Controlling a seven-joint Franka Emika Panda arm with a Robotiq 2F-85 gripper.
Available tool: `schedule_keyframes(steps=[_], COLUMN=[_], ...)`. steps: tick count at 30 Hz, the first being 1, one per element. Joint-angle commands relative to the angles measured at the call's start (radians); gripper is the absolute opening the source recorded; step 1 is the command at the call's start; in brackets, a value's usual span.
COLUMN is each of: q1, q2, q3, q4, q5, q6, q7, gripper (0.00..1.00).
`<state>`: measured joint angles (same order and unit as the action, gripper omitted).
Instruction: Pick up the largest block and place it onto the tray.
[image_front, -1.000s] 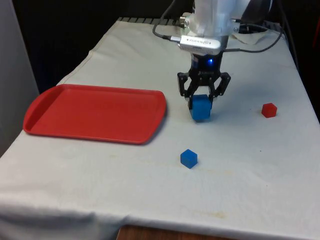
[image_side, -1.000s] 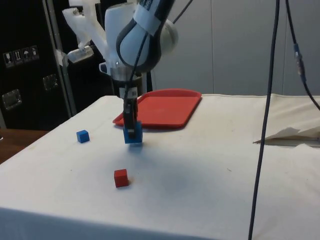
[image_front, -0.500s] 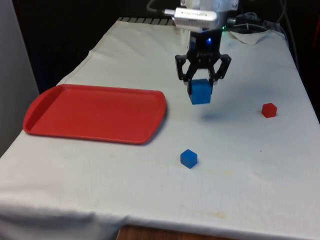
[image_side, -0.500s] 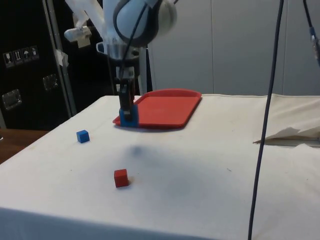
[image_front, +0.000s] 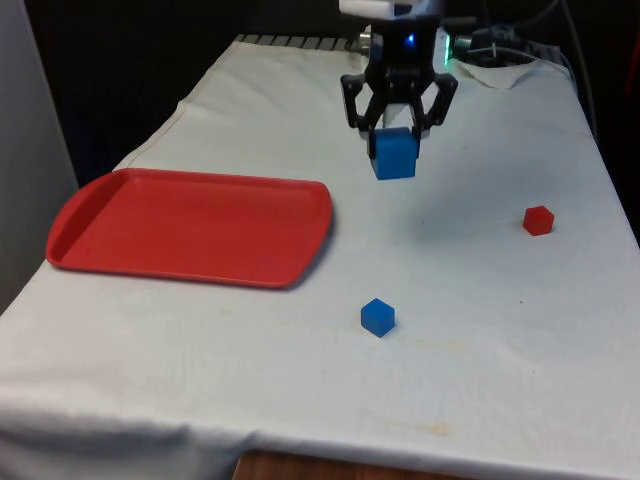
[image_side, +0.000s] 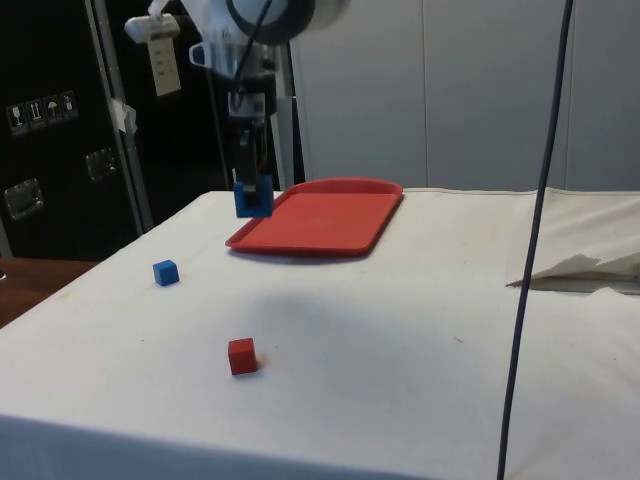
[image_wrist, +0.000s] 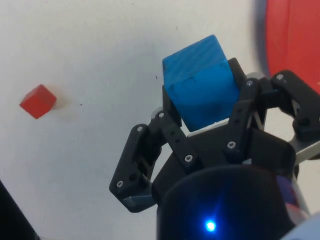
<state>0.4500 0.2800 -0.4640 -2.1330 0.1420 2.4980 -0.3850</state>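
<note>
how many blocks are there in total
3. A large blue block is held in the gripper above the table; a small blue block and a small red block sit on the cloth. None on the tray.

From where I stand, no word, number or brand can be read. The dark cabinet (image_side: 45, 150) at the side carries small white handling-symbol stickers (image_side: 40, 112), pictograms too small to make out.
</note>
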Motion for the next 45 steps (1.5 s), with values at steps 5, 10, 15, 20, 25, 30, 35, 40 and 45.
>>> schedule_keyframes(steps=[5, 10, 15, 20, 25, 30, 35, 40, 45], q1=[0.001, -0.003, -0.005, -0.011, -0.020, -0.029, -0.029, -0.046, -0.053], q2=[-0.018, -0.026, -0.023, -0.020, -0.016, -0.011, -0.005, 0.012, 0.026], q3=[-0.020, -0.042, -0.056, -0.072, -0.090, -0.107, -0.125, -0.143, -0.162], q4=[0.009, 0.016, 0.024, 0.030, 0.033, 0.033, 0.031, 0.040, 0.047], q5=[-0.030, -0.028, -0.024, -0.019, -0.012, -0.006, -0.009, 0.008, 0.020], q6=[-0.033, -0.047, -0.052, -0.054, -0.051, -0.046, -0.043, -0.043, -0.045], q7=[0.017, 0.004, -0.002, -0.007, -0.019, -0.036, -0.041, -0.071, -0.089], gripper=[0.00, 0.00, 0.00, 0.00, 0.00, 0.00, 0.00, 0.00, 0.00])
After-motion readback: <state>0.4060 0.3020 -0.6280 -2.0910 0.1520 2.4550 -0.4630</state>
